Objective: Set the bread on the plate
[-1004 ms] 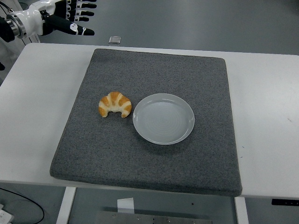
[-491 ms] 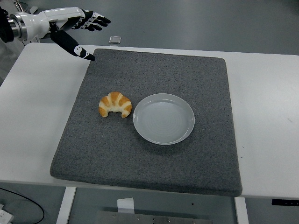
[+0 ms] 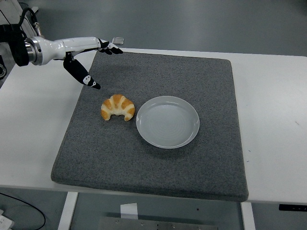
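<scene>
From the head view, we see the bread [image 3: 118, 107], a croissant, lying on the grey mat [image 3: 158, 158] that covers the middle of the white surface [image 3: 273, 110]. It sits just left of the plate [image 3: 168, 121], its right tip almost at the plate's rim, though we cannot tell whether the two touch. Its long axis runs roughly left to right, with both curved ends pointing toward the near edge.

Our left hand [image 3: 91, 60] hovers over the mat's far left corner, so the bread lies nearer to us and slightly to the right of it, with a clear gap between them. The hand is spread wide and holds nothing: the fingers [image 3: 109, 47] stretch toward the right along the mat's far edge, while the thumb [image 3: 81, 75] angles down toward the croissant. It touches nothing that we can make out. Our right hand is not in view, so the left is the only one placed to reach.

We judge that the coming move must carry the hand down and toward the near edge, to close across the croissant's short width
</scene>
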